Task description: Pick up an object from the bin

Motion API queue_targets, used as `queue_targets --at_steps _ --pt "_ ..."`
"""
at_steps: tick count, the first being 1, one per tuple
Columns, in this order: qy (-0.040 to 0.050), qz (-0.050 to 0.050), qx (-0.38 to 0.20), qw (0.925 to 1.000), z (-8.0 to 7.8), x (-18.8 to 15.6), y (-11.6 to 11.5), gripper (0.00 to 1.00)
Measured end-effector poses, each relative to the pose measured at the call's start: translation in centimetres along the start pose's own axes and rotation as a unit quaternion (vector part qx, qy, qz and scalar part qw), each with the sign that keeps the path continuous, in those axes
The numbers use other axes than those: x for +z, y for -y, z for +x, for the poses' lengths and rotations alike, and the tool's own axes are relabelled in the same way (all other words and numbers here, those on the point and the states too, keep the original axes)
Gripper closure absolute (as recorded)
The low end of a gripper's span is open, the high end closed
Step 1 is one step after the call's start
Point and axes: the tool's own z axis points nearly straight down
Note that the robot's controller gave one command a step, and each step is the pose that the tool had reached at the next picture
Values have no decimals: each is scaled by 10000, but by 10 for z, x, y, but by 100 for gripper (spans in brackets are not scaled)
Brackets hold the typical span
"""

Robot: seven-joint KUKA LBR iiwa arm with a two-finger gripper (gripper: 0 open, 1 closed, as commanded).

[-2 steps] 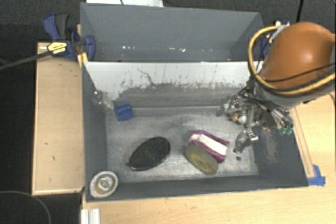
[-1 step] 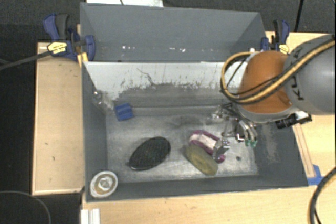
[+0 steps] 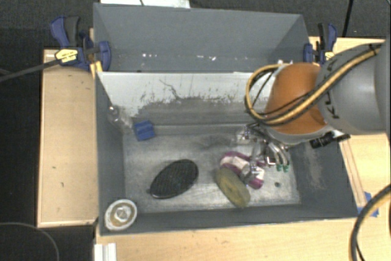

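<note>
Where the arm reaches in from the right, the gripper [image 3: 261, 163] sits low over a purple-and-white object [image 3: 235, 162] right of centre on the floor of the bin [image 3: 201, 147]. Whether it is open, or grips anything, cannot be told. Just below: olive oval disc [image 3: 232, 187]. Leftward: black oval pad [image 3: 174, 178], small blue block [image 3: 143, 130].

Even, moderately bright overhead light fills the grey metal bin [image 3: 183, 101]; pale glare streaks its back wall; a soft shadow darkens its floor's right end, beneath the orange-covered arm [image 3: 296, 101].
</note>
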Motion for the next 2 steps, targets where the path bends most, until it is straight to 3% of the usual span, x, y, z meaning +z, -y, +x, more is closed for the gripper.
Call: queue_targets --at_steps 1,2 --pt "11 3 -6 10000 -1 -1 1 100" --pt "58 -1 328 9994 -14 -163 7 100"
